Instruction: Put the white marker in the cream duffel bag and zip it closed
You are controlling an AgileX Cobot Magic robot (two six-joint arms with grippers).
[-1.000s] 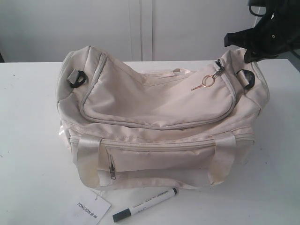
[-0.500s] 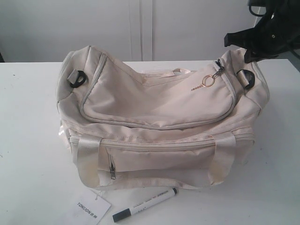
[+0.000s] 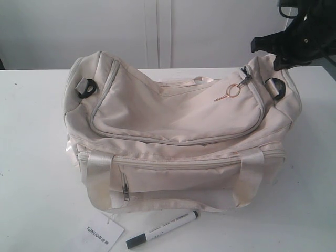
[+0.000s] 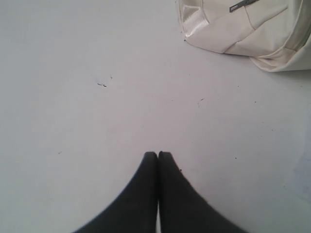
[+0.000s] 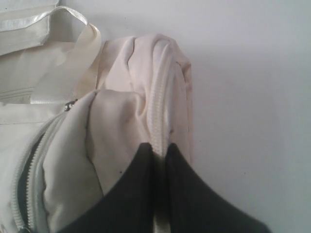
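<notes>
The right tool (image 5: 158, 148) is pinched shut on a fabric ridge at the right end of the bag (image 3: 178, 131), near the gold ring pull (image 3: 233, 91). The left tool (image 4: 158, 154) is closed and empty above the worktop (image 4: 97, 121), near a bag corner. The marker (image 3: 163, 229) lies on the worktop in front of the bag, beside a paper tag (image 3: 100, 233).

"tonlion" on white paper tag (image 3: 98, 234)

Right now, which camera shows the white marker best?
The exterior view: the white marker lies whole on the table, near the cream duffel bag. Neither wrist view shows it.
</notes>
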